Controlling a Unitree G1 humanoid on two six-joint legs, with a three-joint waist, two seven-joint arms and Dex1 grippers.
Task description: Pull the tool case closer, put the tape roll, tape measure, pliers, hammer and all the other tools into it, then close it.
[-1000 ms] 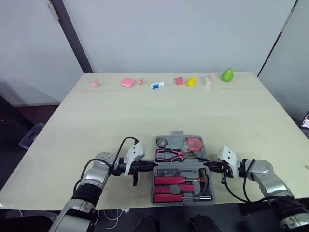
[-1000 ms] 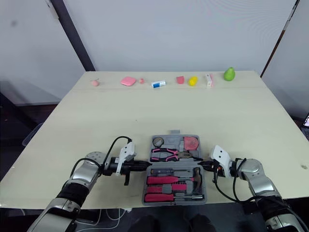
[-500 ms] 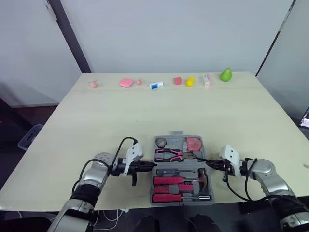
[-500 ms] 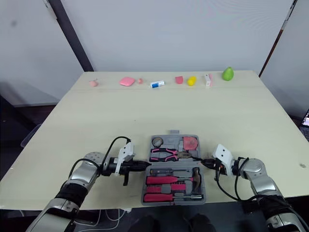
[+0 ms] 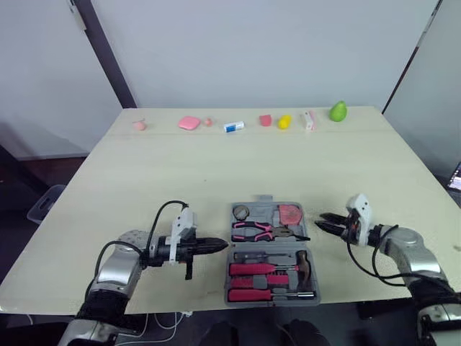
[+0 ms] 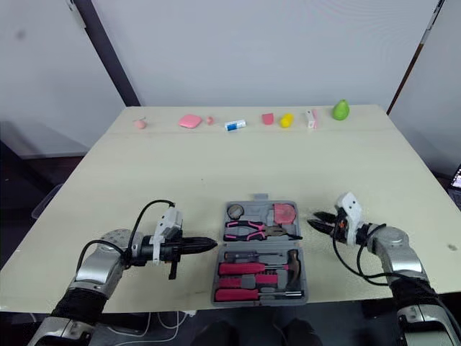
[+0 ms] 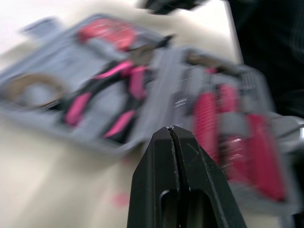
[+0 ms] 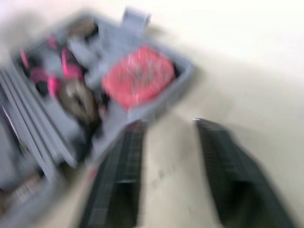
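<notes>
Tool case (image 5: 265, 215) lies open at near edge of desk (image 5: 216, 166), centre. Inside it: tape measure (image 5: 240, 212), tape roll (image 5: 289, 213), pliers (image 5: 253, 230), hammer (image 5: 299, 263).

Your left hand (image 5: 222, 246): fingers pressed together, nothing held, low over desk just beside case's left side, tips aimed at it.

Your right hand (image 5: 319, 220): fingers spread, nothing held, just beside case's right side near tape measure.

text: none legible | labels: none | numbers: none
</notes>
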